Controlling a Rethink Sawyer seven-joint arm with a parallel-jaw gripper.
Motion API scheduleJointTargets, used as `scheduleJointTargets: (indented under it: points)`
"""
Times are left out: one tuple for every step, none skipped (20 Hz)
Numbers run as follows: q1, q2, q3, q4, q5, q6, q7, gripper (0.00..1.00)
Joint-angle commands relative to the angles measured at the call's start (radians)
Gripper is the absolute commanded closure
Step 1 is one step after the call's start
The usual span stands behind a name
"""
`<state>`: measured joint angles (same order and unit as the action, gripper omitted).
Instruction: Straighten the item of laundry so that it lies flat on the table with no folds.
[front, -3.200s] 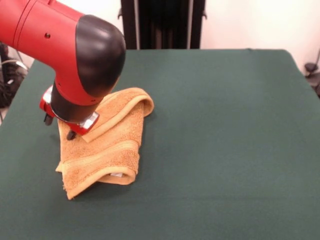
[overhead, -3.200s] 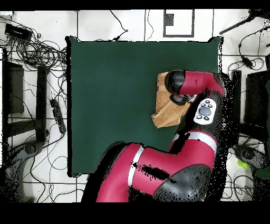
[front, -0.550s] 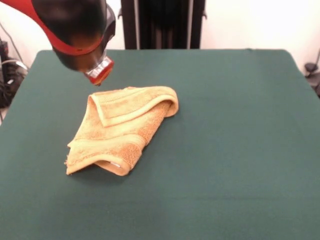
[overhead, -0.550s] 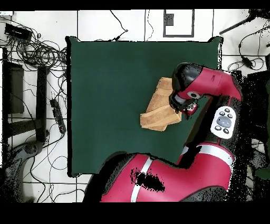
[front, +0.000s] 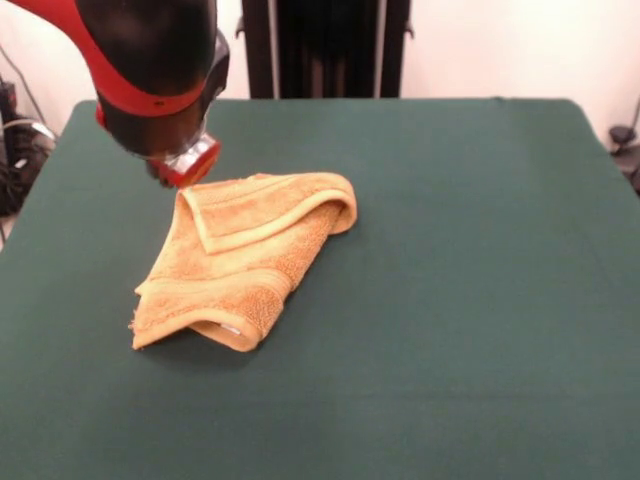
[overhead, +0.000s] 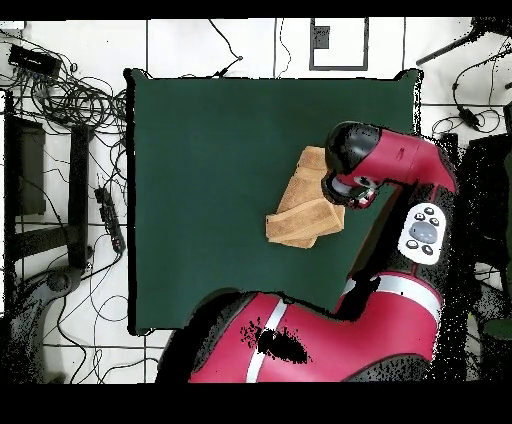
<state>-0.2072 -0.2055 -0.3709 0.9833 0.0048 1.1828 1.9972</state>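
- Closest to the front camera it's just bare desk (front: 450, 380), dark green cloth over the whole top and way bigger than the towel.
- Next up, the towel (front: 240, 260), orange-tan terry, sitting on the desk left of centre in the front view. It's folded over on itself in a rough triangle, definitely not flat.
- The near end is a rolled fold with a little bit of white peeking out underneath, probably the label, though it's hard to be sure at this angle.
- A woven band runs across the lower layer, and another layer is flapped over the top with its hemmed edge running diagonally toward the rounded right corner.
- Behind that, the gripper (front: 178, 170) hangs at the far left corner of the towel. Only the red and silver end of the wrist shows, so I can't tell whether the fingers are spread or closed, or if they're touching the cloth at all.
- Overhead, the towel (overhead: 305, 212) lies right of the desk's (overhead: 200, 180) middle, with the red arm's (overhead: 385, 165) black-capped wrist covering its right edge.
- Furthest back, a black pedestal (front: 325, 48) against a pale wall.
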Motion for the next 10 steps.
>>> scheduleJointTargets:
  points:
    - [0.027,0.107,0.119,0.054,-0.027,-0.159,0.088,1.0]
    - [0.025,0.118,0.115,0.041,-0.028,-0.159,0.09,1.0]
    - [0.023,0.129,0.111,0.028,-0.028,-0.159,0.092,1.0]
    - [0.023,0.129,0.109,0.029,-0.027,-0.159,0.09,1.0]
    - [0.024,0.129,0.108,0.029,-0.027,-0.16,0.088,1.0]
    - [0.024,0.129,0.105,0.032,-0.021,-0.159,0.098,1.0]
    - [0.025,0.13,0.103,0.034,-0.015,-0.157,0.107,1.0]
    - [0.025,0.13,0.101,0.036,-0.008,-0.155,0.116,0.0]
    - [0.025,0.132,0.106,0.03,-0.019,-0.157,0.083,0.0]
    - [0.022,0.136,0.116,0.019,-0.016,-0.134,0.057,0.0]
